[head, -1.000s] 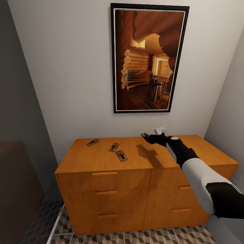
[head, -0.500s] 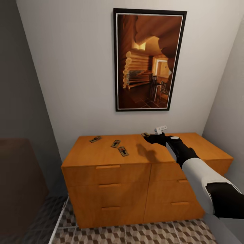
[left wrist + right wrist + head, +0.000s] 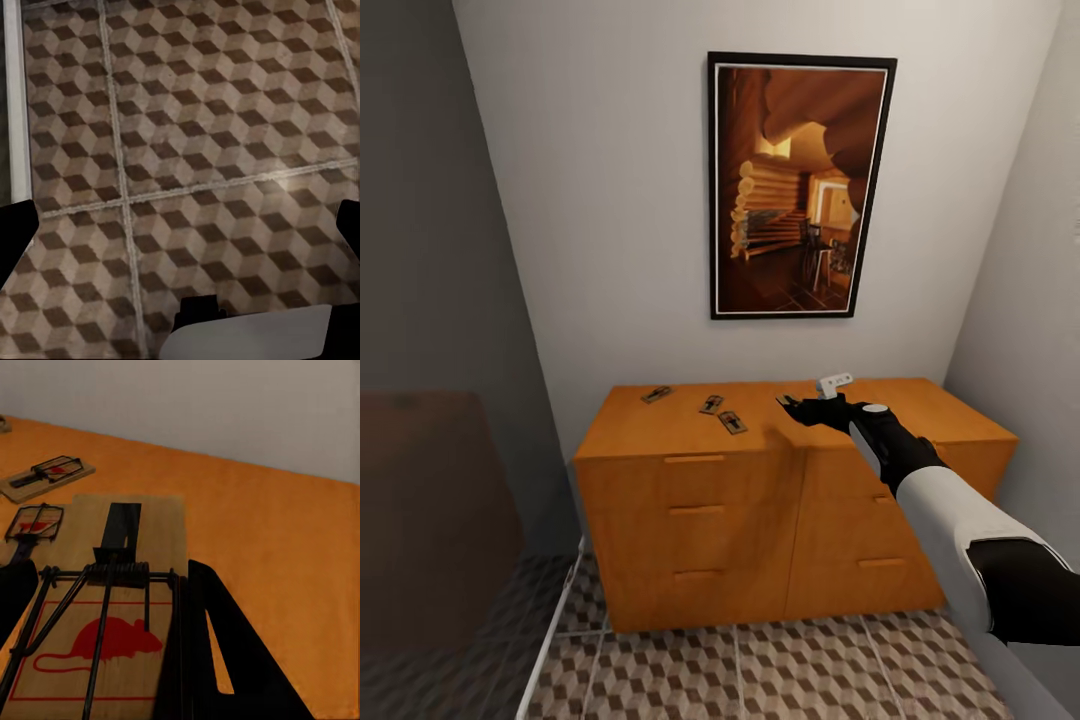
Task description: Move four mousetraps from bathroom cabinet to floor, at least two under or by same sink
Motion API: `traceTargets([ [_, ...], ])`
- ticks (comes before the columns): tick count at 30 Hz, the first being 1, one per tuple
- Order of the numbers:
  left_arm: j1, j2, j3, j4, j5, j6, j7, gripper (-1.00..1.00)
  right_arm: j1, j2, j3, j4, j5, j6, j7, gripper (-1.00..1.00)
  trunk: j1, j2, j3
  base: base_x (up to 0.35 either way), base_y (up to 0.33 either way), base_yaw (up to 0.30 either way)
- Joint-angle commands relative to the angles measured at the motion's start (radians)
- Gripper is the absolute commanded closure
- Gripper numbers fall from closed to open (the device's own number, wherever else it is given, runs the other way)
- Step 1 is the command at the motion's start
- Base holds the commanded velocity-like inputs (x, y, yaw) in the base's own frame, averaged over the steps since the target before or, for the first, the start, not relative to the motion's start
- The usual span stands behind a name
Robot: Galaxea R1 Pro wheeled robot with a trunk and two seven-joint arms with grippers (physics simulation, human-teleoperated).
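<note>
I have the right gripper (image 3: 797,407) clamped on one mousetrap (image 3: 105,607), held above the cabinet (image 3: 690,440); three others (image 3: 712,404) lie on its top; pinched across its width, it could still slip in transit; left gripper is open and empty

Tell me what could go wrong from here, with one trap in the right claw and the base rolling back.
1. The right claw pinches the held mousetrap across its width, but it may twist or slip out while carried.
2. Three mousetraps lie on the cabinet top, and the view has pulled away from them; each needs another trip.
3. No sink is in view, so a drop on the bathroom floor here might miss the sink condition.
</note>
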Motion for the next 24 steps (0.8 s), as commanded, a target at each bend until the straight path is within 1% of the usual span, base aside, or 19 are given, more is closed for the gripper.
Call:
traceTargets([
  [1, -0.001, 0.0, -0.008, 0.0, 0.0, -0.003, 0.007, -1.0, 0.0, -0.001, 0.002, -0.002, 0.005, 0.005, 0.003, 1.0, -0.001, -0.001, -0.001, -0.302, 0.009, 0.0],
  [24, -0.001, 0.0, -0.008, 0.0, 0.0, -0.003, 0.007, -1.0, 0.0, -0.001, 0.002, 0.009, 0.005, 0.003, 0.003, 1.0, -0.001, -0.001, -0.001, -0.301, 0.001, 0.0],
])
